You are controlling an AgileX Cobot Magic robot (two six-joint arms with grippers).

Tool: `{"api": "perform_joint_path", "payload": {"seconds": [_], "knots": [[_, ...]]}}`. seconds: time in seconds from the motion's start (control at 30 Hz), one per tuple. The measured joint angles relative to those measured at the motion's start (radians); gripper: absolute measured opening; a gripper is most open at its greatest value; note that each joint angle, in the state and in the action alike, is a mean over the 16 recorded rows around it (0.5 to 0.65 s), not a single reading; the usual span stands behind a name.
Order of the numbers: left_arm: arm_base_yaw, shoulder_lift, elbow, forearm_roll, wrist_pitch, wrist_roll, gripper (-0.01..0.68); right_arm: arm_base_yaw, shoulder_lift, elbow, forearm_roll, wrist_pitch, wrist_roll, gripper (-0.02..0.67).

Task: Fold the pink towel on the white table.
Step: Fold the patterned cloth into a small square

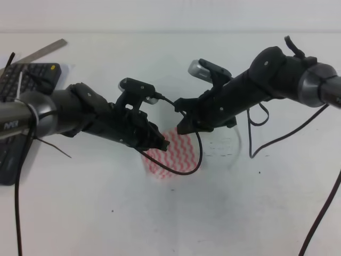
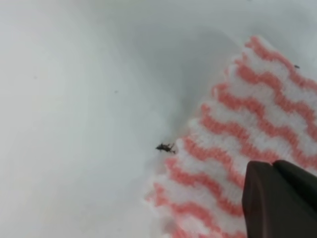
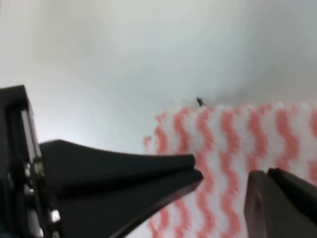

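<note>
The pink towel (image 1: 178, 154) lies on the white table (image 1: 106, 213) at the middle, a small patch of pink and white wavy stripes. My left gripper (image 1: 160, 143) rests at its upper left edge. The left wrist view shows the towel (image 2: 237, 129) with only one dark finger (image 2: 277, 198) over it, so its state is unclear. My right gripper (image 1: 184, 127) hovers at the towel's far edge. In the right wrist view the right gripper (image 3: 223, 181) is open, and the towel (image 3: 233, 144) lies flat in the gap.
A dark grey keyboard (image 1: 16, 90) sits at the far left, with a metal strip (image 1: 42, 50) behind it. A black cable (image 1: 186, 165) loops across the towel. More cables (image 1: 319, 213) hang at the right. A tiny dark speck (image 2: 166, 147) marks the table by the towel's edge.
</note>
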Motion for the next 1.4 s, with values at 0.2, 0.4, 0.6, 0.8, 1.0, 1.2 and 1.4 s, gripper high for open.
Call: {"api": "perform_joint_path", "payload": {"seconds": [0.2,0.4,0.6,0.8,1.0,1.2,1.4], "knots": [[0.0,0.0,0.0,0.0,-0.006,-0.008,-0.002,0.002,0.038,-0.047,0.0,0.023,0.0,-0.018],[0.001,-0.002,0.0,0.0,-0.006,-0.009,-0.002,-0.001,0.066,-0.073,-0.032,0.041,0.025,-0.018],[0.001,-0.011,0.0,0.0,-0.007,-0.01,-0.002,-0.008,0.076,-0.078,-0.084,0.045,0.064,-0.018],[0.002,-0.028,0.0,0.007,-0.015,-0.011,-0.002,-0.015,0.078,-0.079,-0.127,0.047,0.099,-0.018],[0.01,-0.044,0.0,0.014,-0.021,-0.011,-0.002,-0.017,0.078,-0.081,-0.14,0.049,0.107,-0.018],[0.029,-0.049,0.001,0.017,-0.02,-0.011,-0.003,-0.012,0.061,-0.083,-0.118,0.057,0.091,-0.018],[0.052,-0.05,0.001,0.012,-0.009,-0.011,-0.002,0.009,0.054,-0.084,-0.087,0.054,0.069,-0.018]]}}
